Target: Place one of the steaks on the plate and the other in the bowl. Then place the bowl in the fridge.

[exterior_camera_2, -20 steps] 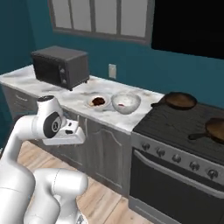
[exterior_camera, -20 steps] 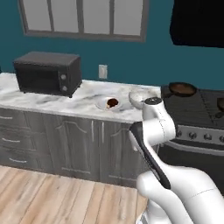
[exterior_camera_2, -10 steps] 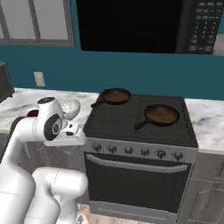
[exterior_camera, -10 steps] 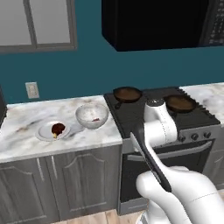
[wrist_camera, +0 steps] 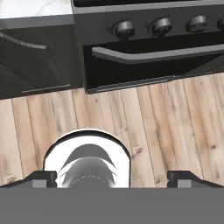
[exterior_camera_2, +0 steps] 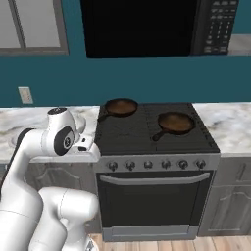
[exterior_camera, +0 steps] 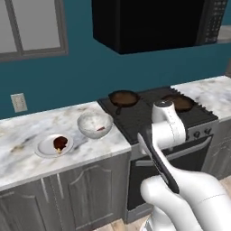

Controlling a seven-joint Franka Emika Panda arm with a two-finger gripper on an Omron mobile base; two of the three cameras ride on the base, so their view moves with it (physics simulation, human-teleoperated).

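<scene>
On the marble tabletop (exterior_camera: 27, 131), dark brown-red chicken drumstick (exterior_camera: 60, 143) rests on small white plate (exterior_camera: 43, 146), flat red steak (exterior_camera: 101, 128) in deep mottled bowl (exterior_camera: 88, 122); fingers (wrist_camera: 43, 176) spread open, empty

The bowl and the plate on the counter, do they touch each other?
Apart. In the left base view a strip of bare marble counter shows between the bowl and the plate.

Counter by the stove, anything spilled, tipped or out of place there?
Nothing stands out. The plate lies flat with the dark chicken drumstick on it, and the bowl stands upright beside it, holding the red steak.
</scene>
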